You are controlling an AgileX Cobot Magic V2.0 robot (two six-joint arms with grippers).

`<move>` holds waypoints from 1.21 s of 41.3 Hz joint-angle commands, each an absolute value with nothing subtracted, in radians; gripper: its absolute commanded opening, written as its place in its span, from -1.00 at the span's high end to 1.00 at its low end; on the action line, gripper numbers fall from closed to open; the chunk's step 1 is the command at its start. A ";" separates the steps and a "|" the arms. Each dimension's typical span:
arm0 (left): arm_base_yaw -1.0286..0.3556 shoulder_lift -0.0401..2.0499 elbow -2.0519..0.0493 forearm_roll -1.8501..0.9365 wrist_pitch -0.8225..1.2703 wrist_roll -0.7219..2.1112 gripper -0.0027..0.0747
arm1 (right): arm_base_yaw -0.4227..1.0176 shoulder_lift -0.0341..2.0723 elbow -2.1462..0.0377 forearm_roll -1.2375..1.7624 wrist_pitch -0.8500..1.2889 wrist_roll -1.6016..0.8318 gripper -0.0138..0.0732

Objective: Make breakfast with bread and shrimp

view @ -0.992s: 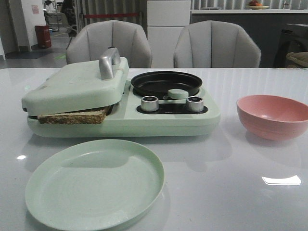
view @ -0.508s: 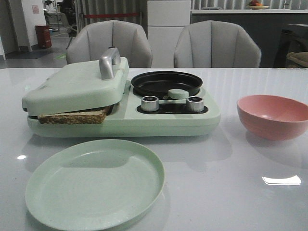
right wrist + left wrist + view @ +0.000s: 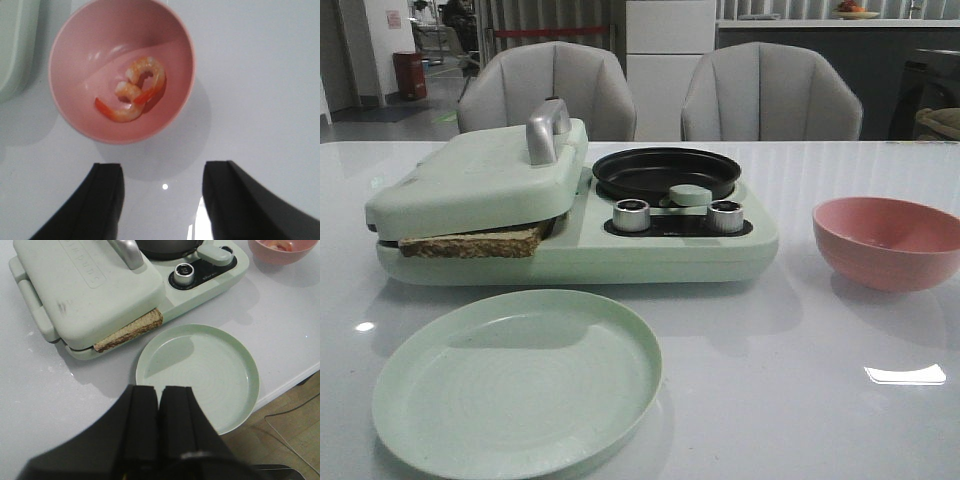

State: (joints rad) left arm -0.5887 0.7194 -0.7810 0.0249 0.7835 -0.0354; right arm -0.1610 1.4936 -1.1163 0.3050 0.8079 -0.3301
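**Mostly covered, clipped or out of frame**

The bread [image 3: 472,242] sits clamped under the closed lid [image 3: 480,175] of the breakfast maker [image 3: 650,250]; only 1 crusted edge pokes out, and how many slices lie inside cannot be told. The front view crops the pink bowl [image 3: 890,243] at its right edge and hides its contents behind the rim. The green plate [image 3: 200,372] is partly covered by the left gripper [image 3: 159,405] in the left wrist view. In the right wrist view the shrimp [image 3: 136,95] overlap, so their count is unclear.
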 commanded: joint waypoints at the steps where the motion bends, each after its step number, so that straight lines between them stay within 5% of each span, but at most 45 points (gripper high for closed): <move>1: -0.594 0.722 -0.805 0.028 0.707 -0.045 0.67 | -0.167 1.532 -1.205 0.325 0.749 -0.353 -0.40; 27: -0.594 0.722 -0.805 0.020 0.707 -0.045 0.67 | -0.119 1.899 -1.450 0.329 0.732 -0.372 -0.38; 50: -0.594 0.722 -0.805 0.020 0.709 -0.045 0.67 | -0.117 1.933 -1.459 0.317 0.702 -0.372 0.55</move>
